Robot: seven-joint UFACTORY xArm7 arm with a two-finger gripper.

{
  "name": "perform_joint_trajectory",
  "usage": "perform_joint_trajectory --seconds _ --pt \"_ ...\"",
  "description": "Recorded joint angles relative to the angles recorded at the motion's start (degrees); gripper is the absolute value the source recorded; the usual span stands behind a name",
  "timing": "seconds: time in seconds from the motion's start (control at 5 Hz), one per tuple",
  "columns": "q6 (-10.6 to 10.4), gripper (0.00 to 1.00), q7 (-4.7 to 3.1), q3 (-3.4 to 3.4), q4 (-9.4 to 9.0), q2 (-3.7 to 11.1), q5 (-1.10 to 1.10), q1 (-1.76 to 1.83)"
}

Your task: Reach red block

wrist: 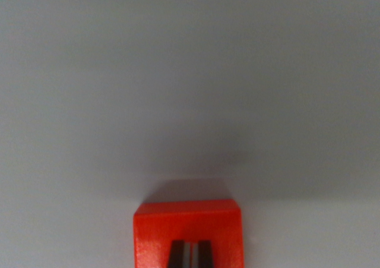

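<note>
We see the tool (pixel 189 256) only as two dark fingertips at the bottom edge of the wrist view, close together over the red block (pixel 188 232); they do not grip it. The block sits bottom centre on a plain grey surface (pixel 190 78), its shadow just behind it.

I read no text, label, brand or number anywhere in my wrist view; nothing here carries any writing.
</note>
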Motion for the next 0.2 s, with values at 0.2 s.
perform_joint_trajectory --seconds 0.2 --pt "0.0 0.0 0.0 0.0 0.0 0.0 0.0 0.0"
